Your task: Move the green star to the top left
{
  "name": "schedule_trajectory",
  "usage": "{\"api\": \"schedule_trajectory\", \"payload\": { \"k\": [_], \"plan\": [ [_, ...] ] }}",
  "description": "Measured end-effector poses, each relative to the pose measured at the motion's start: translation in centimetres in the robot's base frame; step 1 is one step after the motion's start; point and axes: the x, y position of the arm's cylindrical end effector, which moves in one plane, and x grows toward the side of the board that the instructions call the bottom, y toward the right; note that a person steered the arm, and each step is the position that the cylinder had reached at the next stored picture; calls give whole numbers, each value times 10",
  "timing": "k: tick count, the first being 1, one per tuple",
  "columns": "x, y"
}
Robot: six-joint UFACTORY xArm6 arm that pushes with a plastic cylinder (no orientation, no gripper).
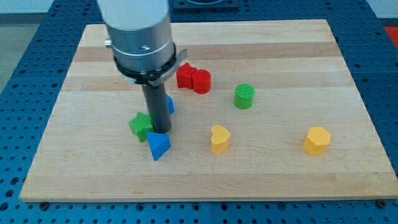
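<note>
1. There was no gripper on the arm, so nothing could open, close or hold; the arm ended in a dark rod, and my tip rested on the desk in the left half of the view.
2. The green star sat just beside my tip, on the tip's left in the view, so close that they seemed to touch, though contact could not be confirmed. It lay left of centre on the desk, below the middle height, not in the top-left corner.
3. A blue triangular block lay just below my tip, toward the view's bottom, very near the green star as well.
4. Another blue block showed only as a sliver just above and right of the tip, mostly hidden behind the rod; its shape could not be made out.
5. A yellow heart-shaped block stood to the tip's right, apart from it.
6. Two red blocks, touching each other, lay up and right of the tip, near the arm's grey housing.
7. A green cylinder stood farther right, above the yellow heart.
8. A yellow hexagonal block sat farthest off, well apart toward the view's right.
</note>
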Motion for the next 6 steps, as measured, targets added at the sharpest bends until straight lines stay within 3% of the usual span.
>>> {"api": "schedule_trajectory", "payload": {
  "k": [2,3,4,6],
  "plan": [
    [4,-64],
    [34,-64],
    [45,-95],
    [59,-95]
  ]
}}
